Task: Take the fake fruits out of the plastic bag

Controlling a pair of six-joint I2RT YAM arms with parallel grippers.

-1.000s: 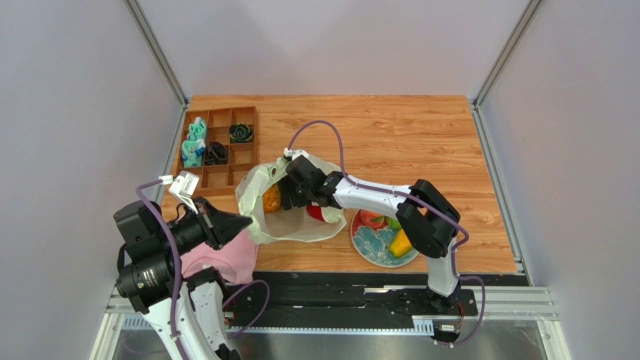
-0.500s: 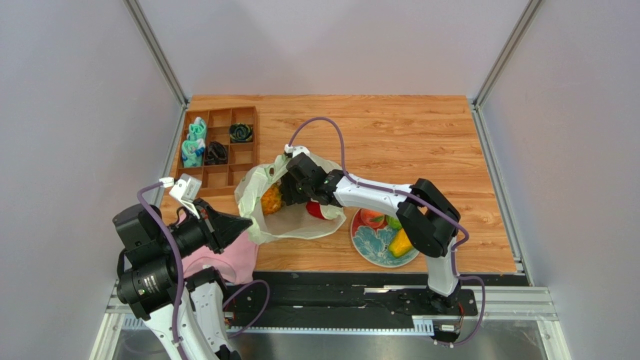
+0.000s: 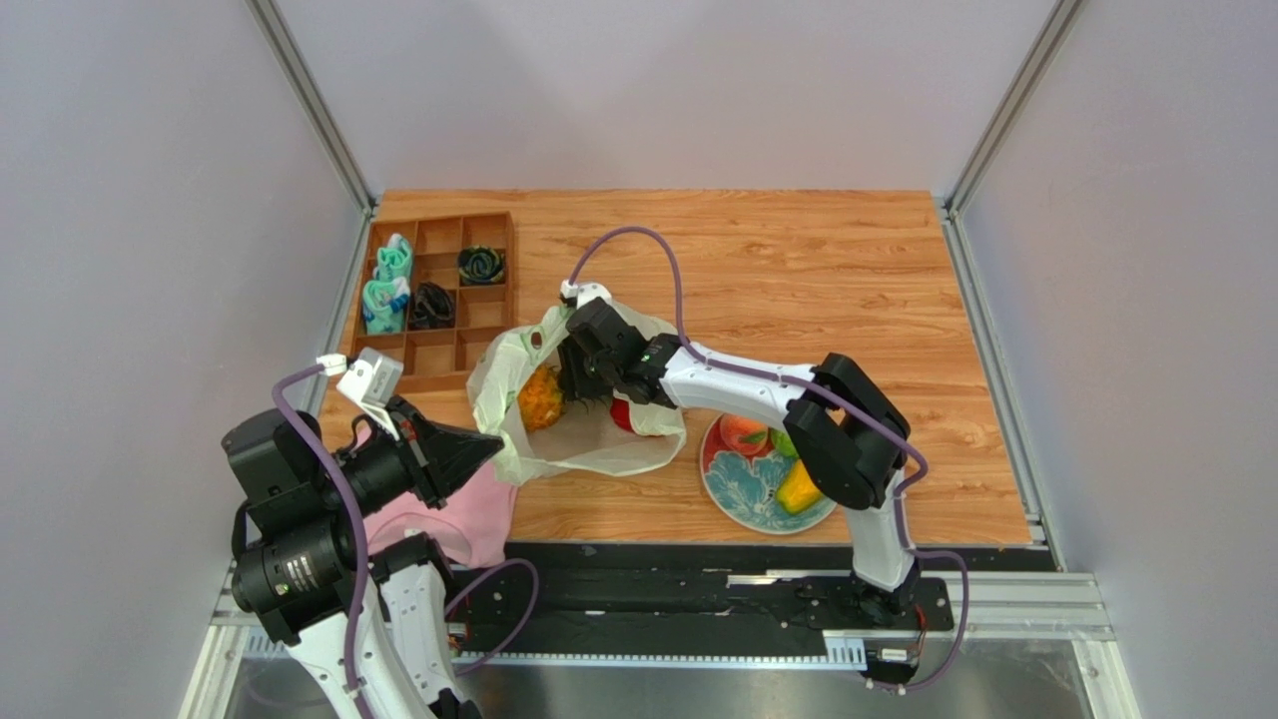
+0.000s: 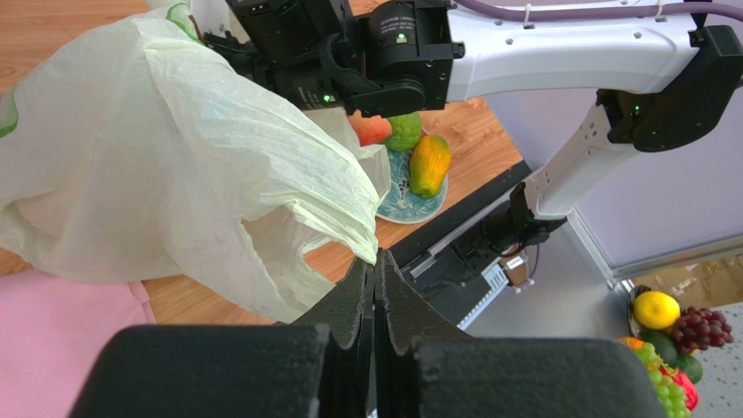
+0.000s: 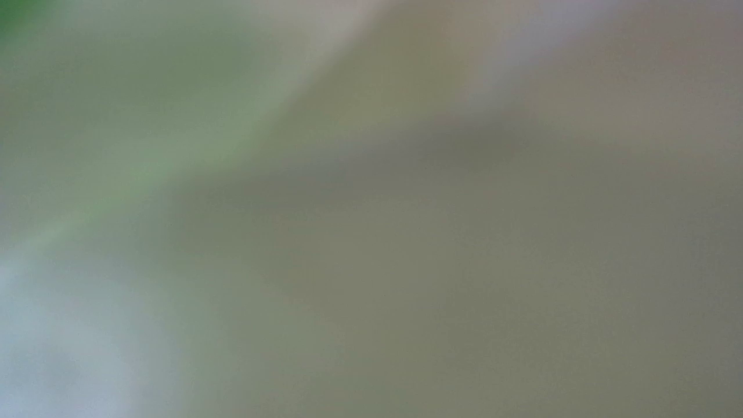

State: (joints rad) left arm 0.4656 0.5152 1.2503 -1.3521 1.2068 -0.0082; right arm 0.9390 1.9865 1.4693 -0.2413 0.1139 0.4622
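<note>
At the middle of the table lies the plastic bag, pale and thin, its mouth held open toward the near side. The left gripper is at the bag's near-left edge, its two black fingers pressed together on a fold of the film, so the rim is pinched and lifted. The right gripper reaches into the bag from its right side; the bag and the arm hide its fingertips, and the right wrist view is only a pale green-grey blur, so I cannot tell whether its fingers, part open, hold anything.

Inside the bag, an orange fruit sits just left of the right gripper, and a red fruit shows in the bag's right part, partly covered by the arm. Just right of the bag stands a patterned plate carrying three fruits already out: a peach, a bumpy green ball and a yellow-orange mango, close together.

A pink cloth lies at the bag's near-left, under the left arm. Beyond the bag's left side sits a wooden tray with compartments
</note>
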